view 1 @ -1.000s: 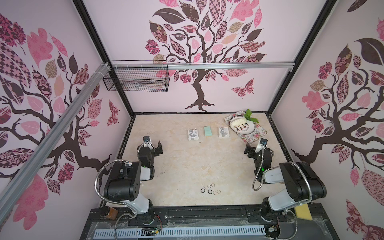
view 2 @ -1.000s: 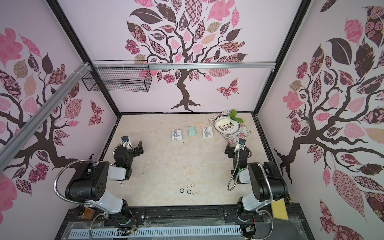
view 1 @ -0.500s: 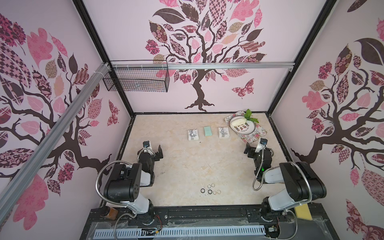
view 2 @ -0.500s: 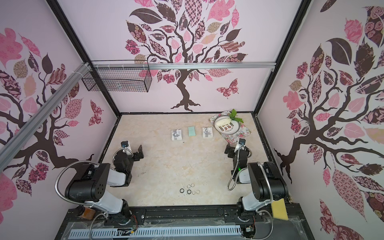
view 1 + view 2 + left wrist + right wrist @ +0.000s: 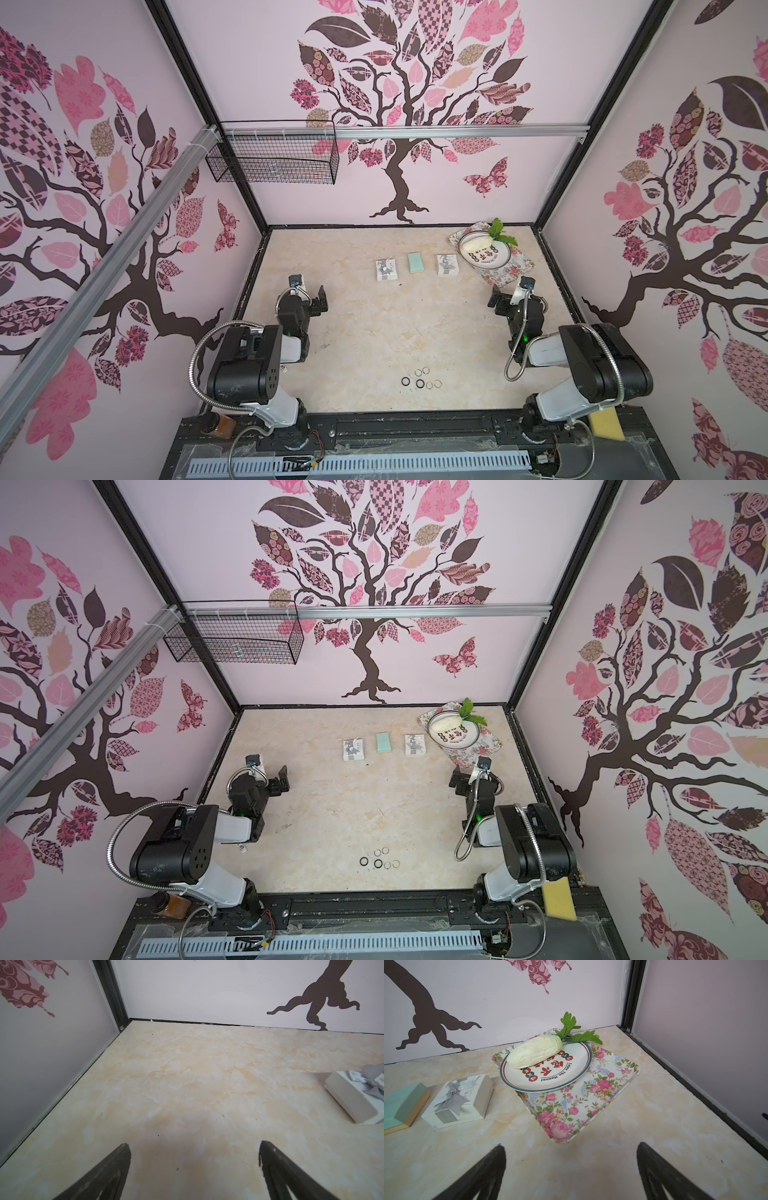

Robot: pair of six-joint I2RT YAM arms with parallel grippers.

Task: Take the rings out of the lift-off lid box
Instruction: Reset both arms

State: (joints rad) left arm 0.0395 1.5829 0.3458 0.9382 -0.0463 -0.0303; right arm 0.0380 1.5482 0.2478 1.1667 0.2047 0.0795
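Observation:
Several tiny rings (image 5: 421, 379) (image 5: 380, 859), two black and the rest thin and pale, lie loose on the marble table near its front edge. At the back stand two white ribbon boxes (image 5: 385, 270) (image 5: 447, 264) (image 5: 357, 1097) (image 5: 458, 1101), lids on, with a teal box (image 5: 415, 262) (image 5: 402, 1103) between them. I cannot tell which is the lift-off lid box. My left gripper (image 5: 312, 297) (image 5: 194, 1151) is open over bare table at the left. My right gripper (image 5: 519, 300) (image 5: 571, 1153) is open beside the tray's near corner. Both are empty and far from the rings.
A floral tray (image 5: 509, 270) (image 5: 612, 1093) at the back right carries a plate (image 5: 496, 253) (image 5: 571, 1068) with a toy white radish (image 5: 533, 1053). Walls close in the table on three sides. A wire basket (image 5: 272, 156) hangs high at the back left.
The left wrist dipped slightly and came back to about where it was. The rings, boxes and right arm have not moved.

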